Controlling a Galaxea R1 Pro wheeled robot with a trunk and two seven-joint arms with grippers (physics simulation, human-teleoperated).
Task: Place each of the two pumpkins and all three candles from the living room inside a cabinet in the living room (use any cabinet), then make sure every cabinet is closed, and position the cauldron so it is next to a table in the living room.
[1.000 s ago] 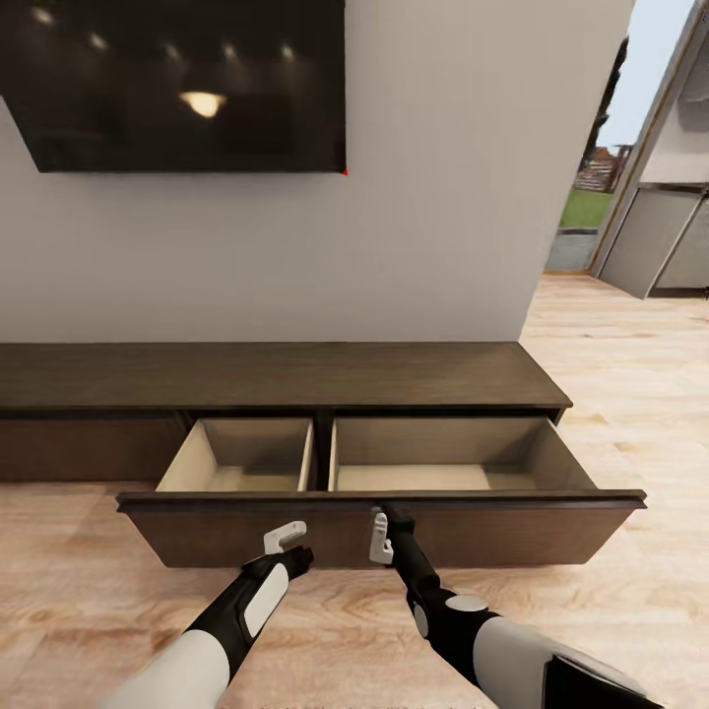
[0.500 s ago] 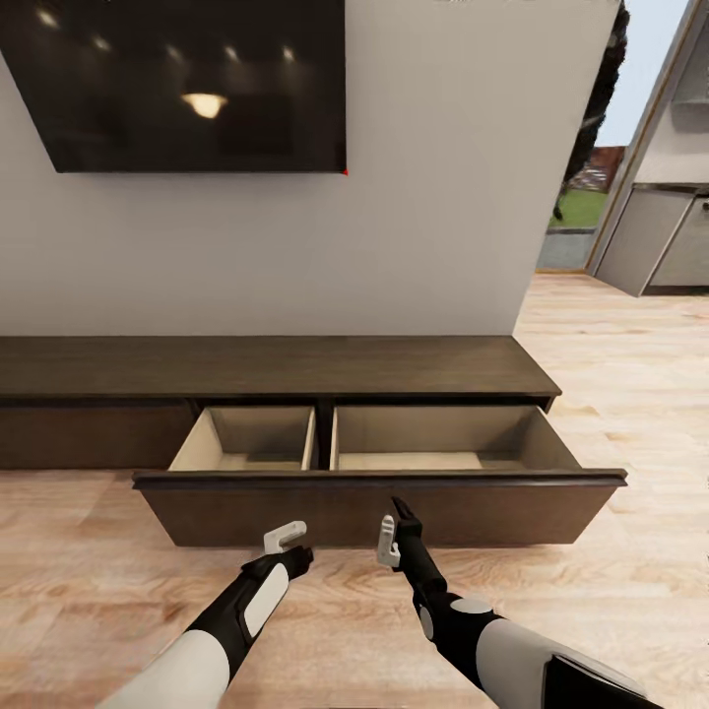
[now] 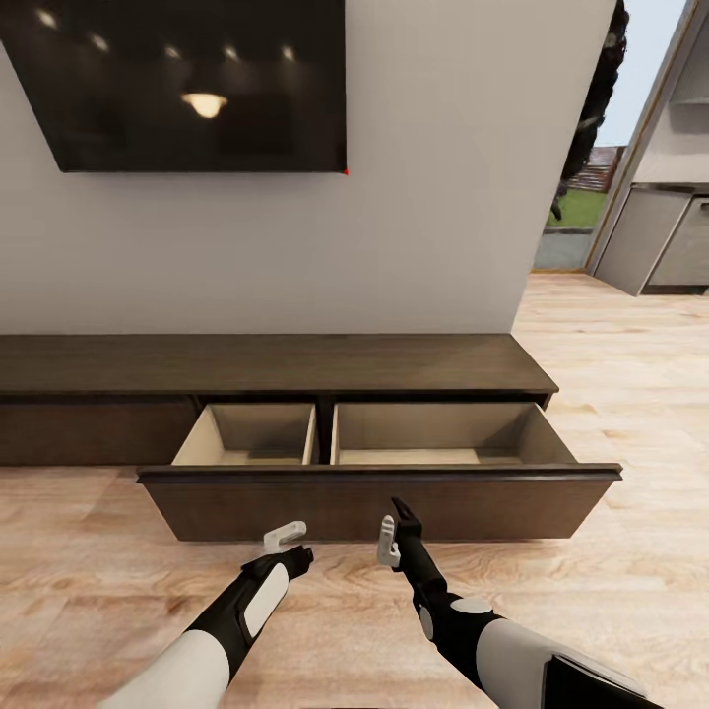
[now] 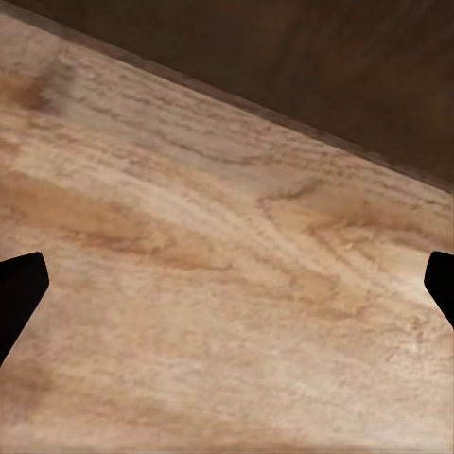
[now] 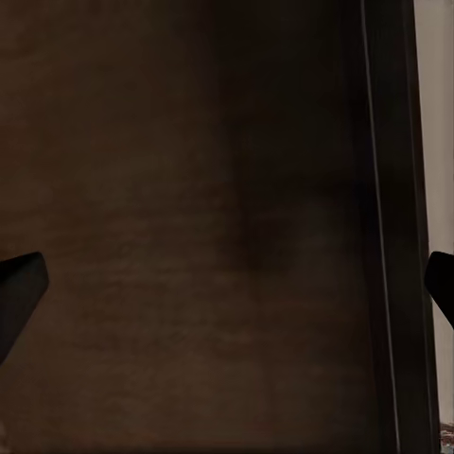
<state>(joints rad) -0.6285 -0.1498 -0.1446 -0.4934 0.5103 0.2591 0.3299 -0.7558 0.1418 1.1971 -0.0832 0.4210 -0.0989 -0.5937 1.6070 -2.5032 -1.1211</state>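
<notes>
Dark-brown cabinet [image 3: 276, 364] drawer [image 3: 379, 502] hangs out, beige inside; both grippers, left [image 3: 287, 545], right [image 3: 392, 540], spread.

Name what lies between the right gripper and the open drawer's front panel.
Nothing: in the head view, the right gripper sits just before the drawer front, with bare floor below.

The cabinet [image 3: 295, 362] is running off the head view's left edge, so its far end is not showing. Its open drawer [image 3: 379, 504] is hiding part of the floors of its 2 compartments behind its own front panel. The TV [image 3: 177, 84] is being cropped by the top and left edges. In the left wrist view, only the tips of the left gripper's fingers [image 4: 19, 288] are poking in.
</notes>
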